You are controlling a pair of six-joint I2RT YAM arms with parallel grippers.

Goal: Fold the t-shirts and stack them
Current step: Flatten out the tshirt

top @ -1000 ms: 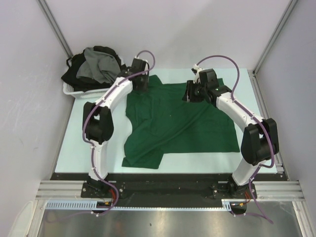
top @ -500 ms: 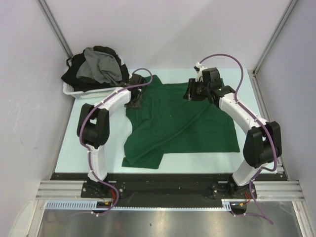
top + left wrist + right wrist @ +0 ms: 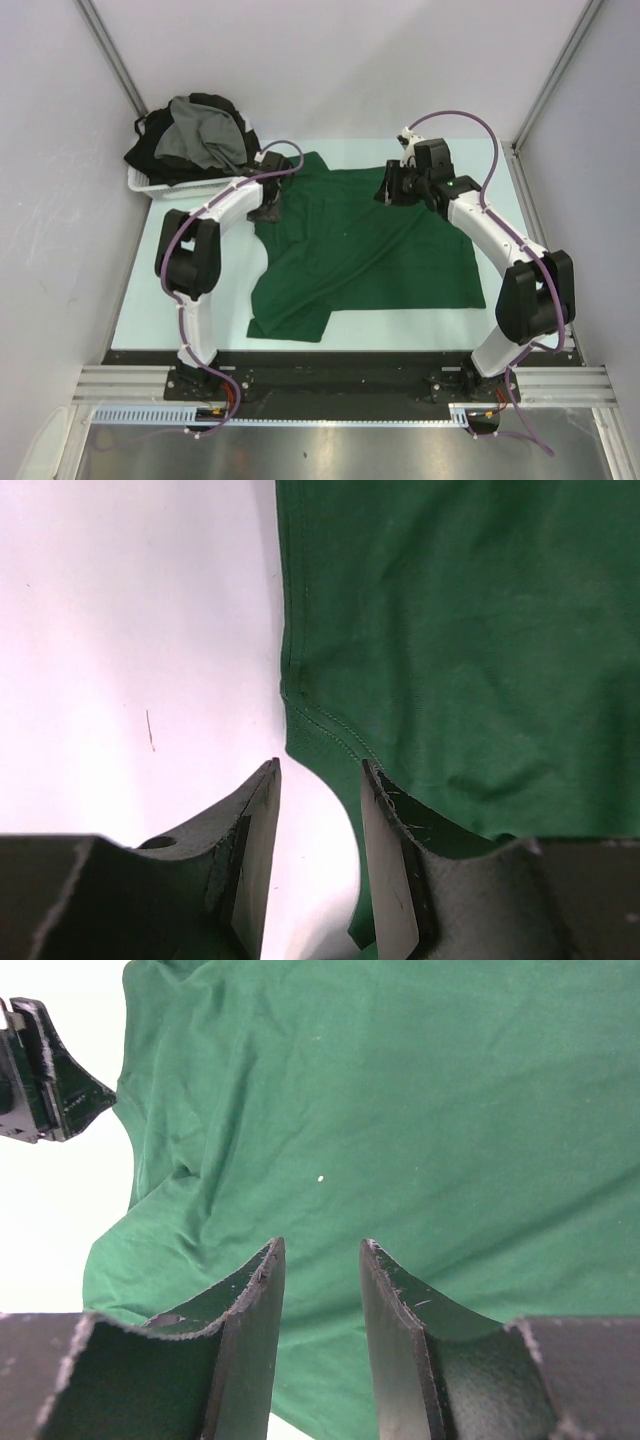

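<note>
Dark green t-shirt — short-sleeved, spread open and mostly flat across the middle of the table. It is lightly creased, one part juts toward the near left, and a stitched seam shows along its left edge.
Grey t-shirt — crumpled, topmost on a heap of black t-shirts piled in the white basket at the far left corner.

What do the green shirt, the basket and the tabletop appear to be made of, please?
Green shirt: soft matte knit, probably cotton, judging by its stitched hem and loose wrinkles.
Basket: white, seemingly plastic, with a thin stiff rim.
Tabletop: smooth, pale, hard sheet with one small mark; the material is unclear.
</note>
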